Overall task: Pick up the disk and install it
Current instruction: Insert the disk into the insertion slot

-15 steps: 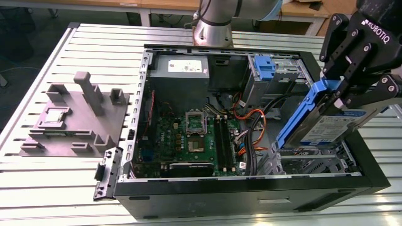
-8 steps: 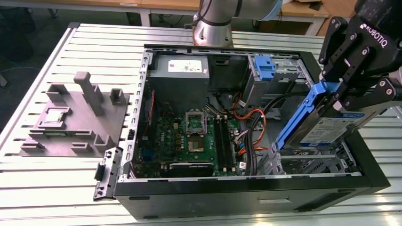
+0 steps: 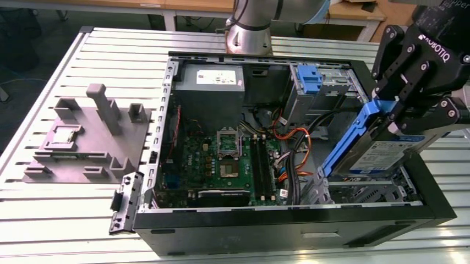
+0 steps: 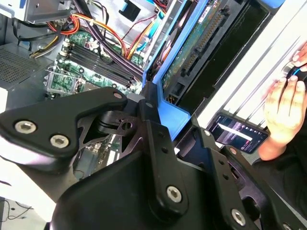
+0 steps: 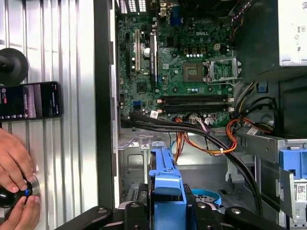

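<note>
Above the open black computer case point(image 3: 294, 223), at its corner nearest the exterior view's right, the black robot gripper point(image 3: 393, 113) holds the disk point(image 3: 382, 154), a flat silver-grey hard drive with a white-and-blue label framed by blue plastic carrier rails. Its fingers are closed against the blue rail, one to each side, as both wrist views show. The disk hangs tilted, lower edge over the metal drive bay point(image 3: 367, 192) in that corner, not seated. Inside the case lie a green motherboard point(image 3: 220, 162), a grey power-supply box with a white sticker point(image 3: 213, 80) along the far wall, and a bundle of orange and black cables point(image 3: 298, 148) between board and bay. A bare blue plastic bracket point(image 3: 310, 80) stands at the case's far edge. The case rests on a slatted metal table point(image 3: 110, 49); a grey moulded fixture block point(image 3: 88, 137) sits near the table's edge at the exterior view's left. In the first wrist view, a person's hands point(image 5: 14, 187) rest on a round knob beside a dark phone point(image 5: 29, 100) lying on the slats.
</note>
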